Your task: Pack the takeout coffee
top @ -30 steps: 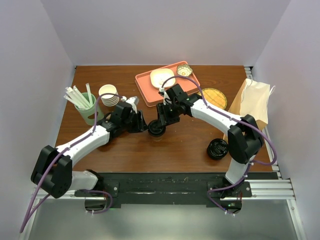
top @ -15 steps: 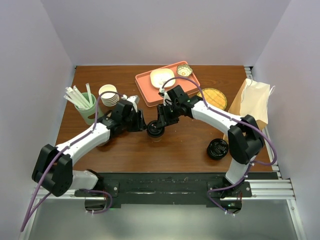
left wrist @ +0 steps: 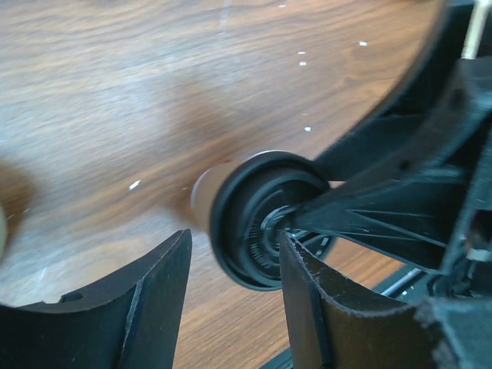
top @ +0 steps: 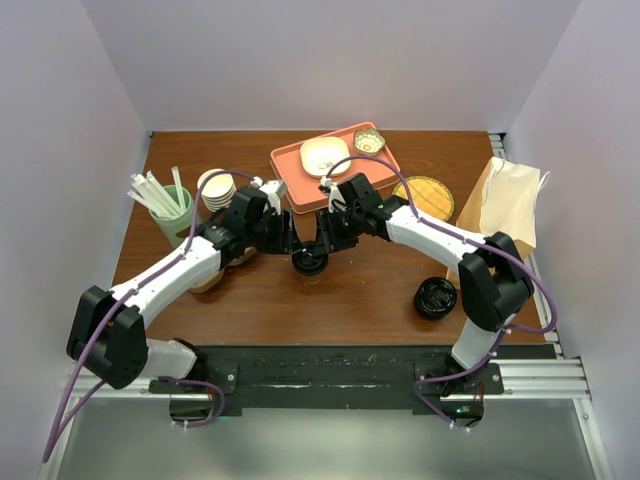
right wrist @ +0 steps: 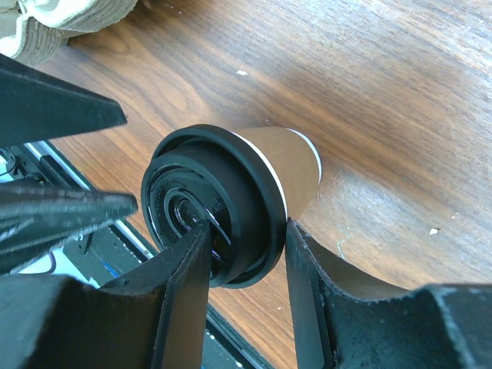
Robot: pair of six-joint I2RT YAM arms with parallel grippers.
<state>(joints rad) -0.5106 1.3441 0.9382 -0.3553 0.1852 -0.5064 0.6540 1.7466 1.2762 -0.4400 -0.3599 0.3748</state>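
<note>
The brown worktop (top: 360,290) is closed in by pale walls at the left, right and upper sides of the top view; only its lower edge, where the arm bases are bolted, is open. At the right edge a brown paper bag (top: 508,200) is seen, leaning at the wall. An orange tray (top: 290,165) lies at the upper middle, close to the upper edge. A green holder with straws (top: 172,215) and a stack of cream cups (top: 216,188) are placed at the upper left. A round woven mat (top: 425,195) lies between the tray and the bag, and a squat black round piece (top: 435,297) lies at the lower right.

The takeout coffee (top: 310,264) stands upright in the centre of the worktop, well apart from the bag. Bare wood is seen below it and on both sides along the lower edge.

The right gripper (right wrist: 246,231) is closed on the black lid, with one finger pressed on each side of it. The left gripper (left wrist: 234,254) is placed around the same lid from the other side with its jaws apart; a strip of wood is seen between one finger and the lid rim.
</note>
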